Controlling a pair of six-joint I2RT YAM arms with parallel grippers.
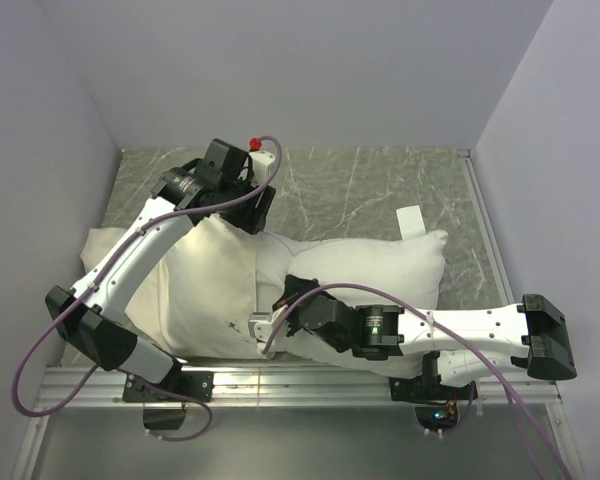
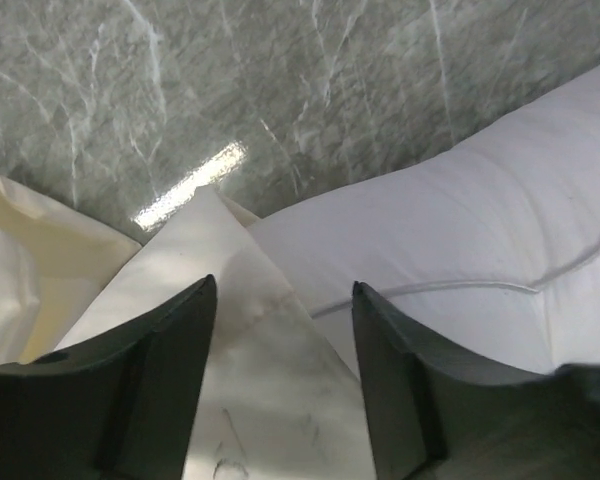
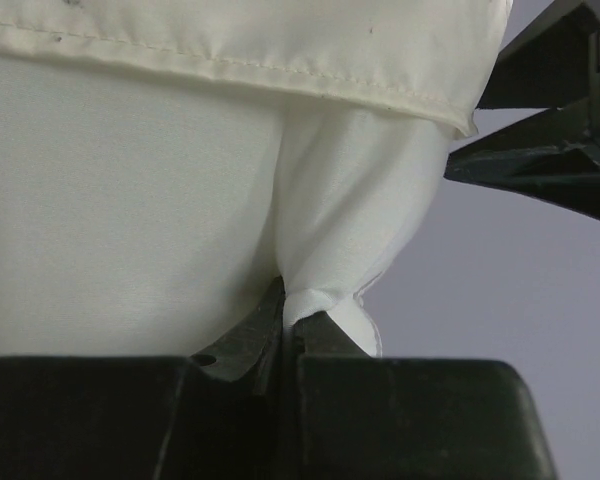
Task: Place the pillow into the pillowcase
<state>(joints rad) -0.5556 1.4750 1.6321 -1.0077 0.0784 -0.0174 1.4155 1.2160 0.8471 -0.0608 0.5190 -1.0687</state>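
A plump bright-white stuffed pillow (image 1: 380,265) is seen lying across the grey marbled table (image 1: 360,190). Its left part is covered by the thin, wrinkled cream pillowcase (image 1: 200,290) and its right part is left bare. How far the pillow reaches inside cannot be made out. Its near edge is seen in front of the right arm.

From above, the left gripper (image 1: 255,212) is placed at the far edge of the pillowcase, and its fingers are masked by the wrist. The right gripper (image 1: 283,298) is found at the near side, where cream meets white, and its tips are too small to judge there.

In the left wrist view the fingers (image 2: 160,390) are held well apart. A pointed flap of the pillowcase (image 2: 70,260) is spread between them unpinched, with the pillow (image 2: 480,220) just beside it.

In the right wrist view the right gripper (image 3: 285,320) is pressed together on a small fold of cloth. That fold is whiter than the stitched hem of the pillowcase (image 3: 280,50) above it, so it is read as the pillow (image 3: 350,220), though not with certainty.
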